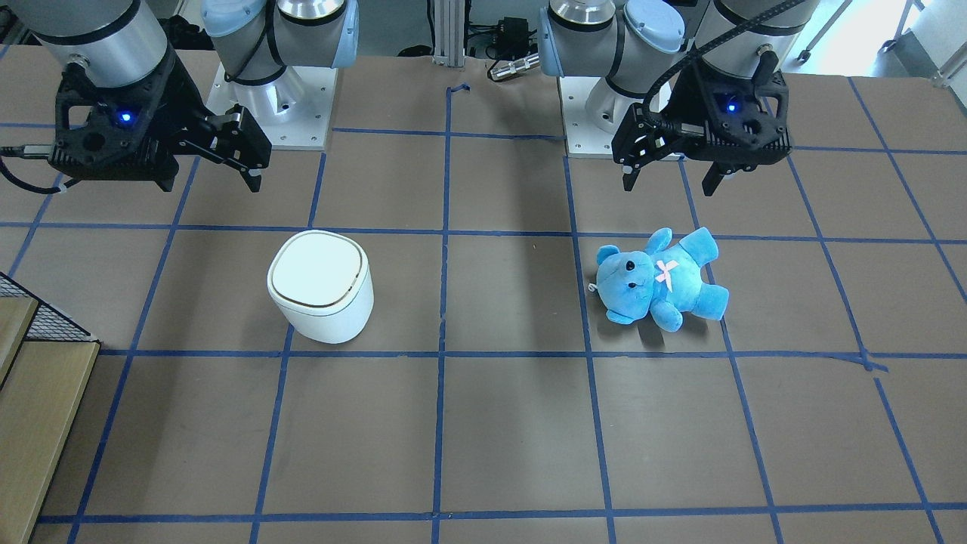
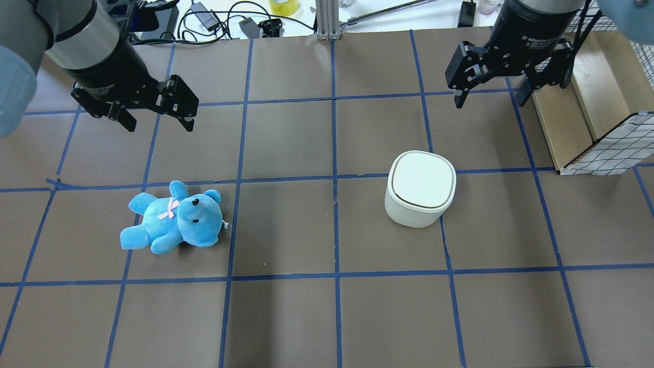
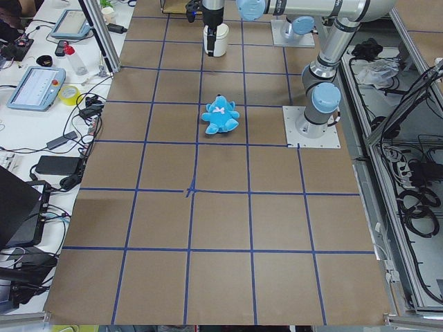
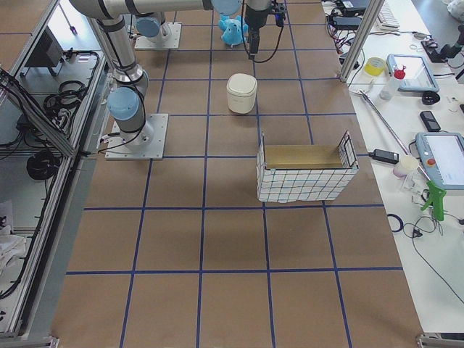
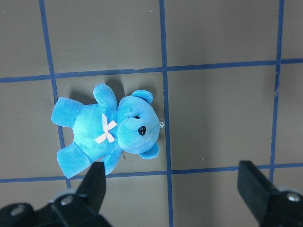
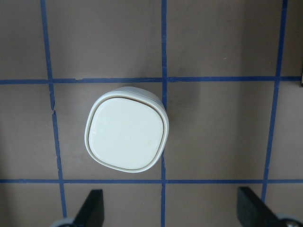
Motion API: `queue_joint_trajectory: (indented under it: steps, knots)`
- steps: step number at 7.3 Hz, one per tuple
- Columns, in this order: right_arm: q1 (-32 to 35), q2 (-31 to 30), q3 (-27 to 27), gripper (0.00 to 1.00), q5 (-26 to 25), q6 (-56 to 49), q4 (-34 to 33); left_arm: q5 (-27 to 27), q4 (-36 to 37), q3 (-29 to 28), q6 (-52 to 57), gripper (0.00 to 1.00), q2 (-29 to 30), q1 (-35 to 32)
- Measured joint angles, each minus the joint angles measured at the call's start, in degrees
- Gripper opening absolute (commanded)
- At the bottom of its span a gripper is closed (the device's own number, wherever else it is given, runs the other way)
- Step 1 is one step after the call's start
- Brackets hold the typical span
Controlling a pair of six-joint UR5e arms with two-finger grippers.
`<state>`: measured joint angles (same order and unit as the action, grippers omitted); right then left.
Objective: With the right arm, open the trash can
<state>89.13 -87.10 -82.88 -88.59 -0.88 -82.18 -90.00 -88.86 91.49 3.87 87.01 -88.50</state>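
Note:
The white trash can (image 2: 421, 186) stands on the table with its lid shut; it also shows in the front view (image 1: 321, 287) and in the right wrist view (image 6: 127, 135). My right gripper (image 2: 490, 103) is open and empty. It hovers above the table, beyond the can and slightly to its right, and also shows in the front view (image 1: 249, 162). In the right wrist view both fingertips (image 6: 92, 208) show at the bottom edge, with the can above them. My left gripper (image 2: 159, 125) is open and empty above a blue teddy bear (image 2: 173, 220).
A wooden box with a wire-mesh wall (image 2: 598, 102) stands at the table's right side, close to my right gripper. The teddy (image 5: 109, 130) lies on its back in the left half. Blue tape lines grid the brown table top (image 2: 332, 317).

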Motion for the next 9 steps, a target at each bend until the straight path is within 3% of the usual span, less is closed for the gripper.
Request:
queue_joint_trajectory:
  steps: [2, 3, 4, 5, 7, 9]
  knots:
    - [0.2, -0.1, 0.1, 0.98, 0.6, 0.8, 0.0, 0.0, 0.0, 0.0, 0.0, 1.0, 0.0, 0.0]
    - [0.6, -0.1, 0.1, 0.66, 2.3, 3.5, -0.1, 0.0, 0.0, 0.0, 0.0, 1.0, 0.0, 0.0]
    - [1.2, -0.1, 0.1, 0.2, 4.4, 6.2, -0.4, 0.0, 0.0, 0.0, 0.0, 1.0, 0.0, 0.0]
    - [2.0, 0.1, -0.4, 0.0, 5.6, 7.3, -0.6, 0.0, 0.0, 0.0, 0.0, 1.0, 0.0, 0.0]
    - [3.6, 0.7, -4.7, 0.0, 6.1, 7.8, -4.9, 0.0, 0.0, 0.0, 0.0, 1.0, 0.0, 0.0]
    - [3.9, 1.1, -13.9, 0.0, 6.0, 7.8, -16.5, 0.0, 0.0, 0.0, 0.0, 1.0, 0.0, 0.0]
